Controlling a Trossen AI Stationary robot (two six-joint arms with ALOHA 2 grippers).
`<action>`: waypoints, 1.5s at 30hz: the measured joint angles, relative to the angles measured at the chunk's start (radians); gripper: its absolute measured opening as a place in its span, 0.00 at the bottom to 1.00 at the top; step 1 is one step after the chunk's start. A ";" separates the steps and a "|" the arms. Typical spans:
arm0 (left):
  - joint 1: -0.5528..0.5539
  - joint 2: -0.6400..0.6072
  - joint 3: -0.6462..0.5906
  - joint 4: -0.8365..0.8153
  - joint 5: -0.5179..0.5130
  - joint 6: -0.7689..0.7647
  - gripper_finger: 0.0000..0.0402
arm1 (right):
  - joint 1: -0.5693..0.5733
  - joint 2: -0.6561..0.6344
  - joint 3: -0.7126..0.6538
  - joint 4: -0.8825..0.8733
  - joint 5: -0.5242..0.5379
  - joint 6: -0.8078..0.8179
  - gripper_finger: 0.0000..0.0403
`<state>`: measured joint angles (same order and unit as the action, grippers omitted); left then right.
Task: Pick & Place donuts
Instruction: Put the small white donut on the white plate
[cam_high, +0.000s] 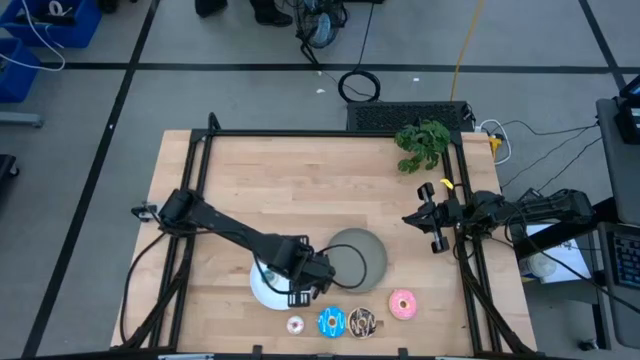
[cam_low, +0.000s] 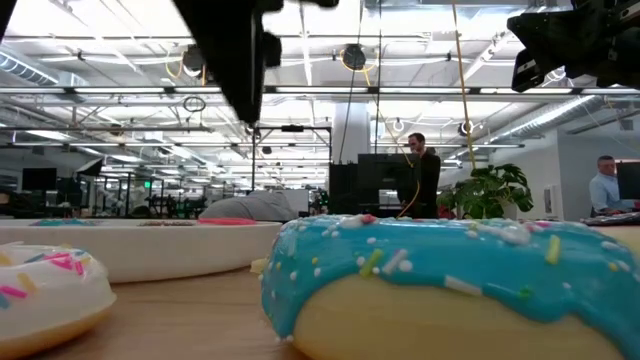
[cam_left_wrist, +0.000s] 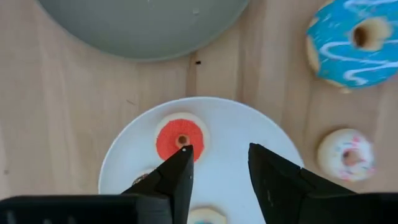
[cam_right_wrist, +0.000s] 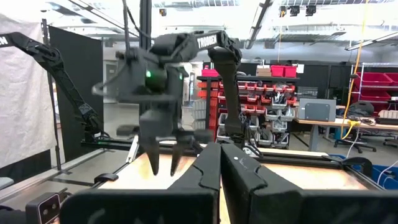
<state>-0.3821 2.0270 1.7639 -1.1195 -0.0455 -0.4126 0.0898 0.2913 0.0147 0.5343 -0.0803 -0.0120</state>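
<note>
left end effector (cam_left_wrist: 217, 163) spread, empty, over white plate (cam_left_wrist: 230, 124) with tiny red donut (cam_left_wrist: 180, 138); right end effector (cam_right_wrist: 221, 162) pressed together, far right

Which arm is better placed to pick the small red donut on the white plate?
Left, most likely. The left end effector is open directly above the white plate, beside the small red donut. The right end effector waits at the table's right edge, far from the white plate.

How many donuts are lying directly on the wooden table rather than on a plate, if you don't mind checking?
4, in a row along the near edge: whitish-pink donut, blue donut, brown sprinkled donut, pink donut. The left arm might hide others.
</note>
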 joint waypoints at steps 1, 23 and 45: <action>-0.005 0.000 0.022 -0.013 -0.006 0.002 0.36 | 0.000 0.000 0.000 0.000 0.000 0.000 0.00; -0.170 0.000 0.144 -0.081 -0.121 -0.102 0.02 | 0.000 0.000 0.000 0.000 0.000 0.000 0.00; -0.223 0.154 0.144 0.056 0.022 -0.172 0.01 | 0.000 0.000 -0.001 0.003 0.000 0.000 0.00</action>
<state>-0.6053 2.1810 1.9083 -1.0633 -0.0239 -0.5847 0.0898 0.2909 0.0139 0.5369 -0.0803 -0.0120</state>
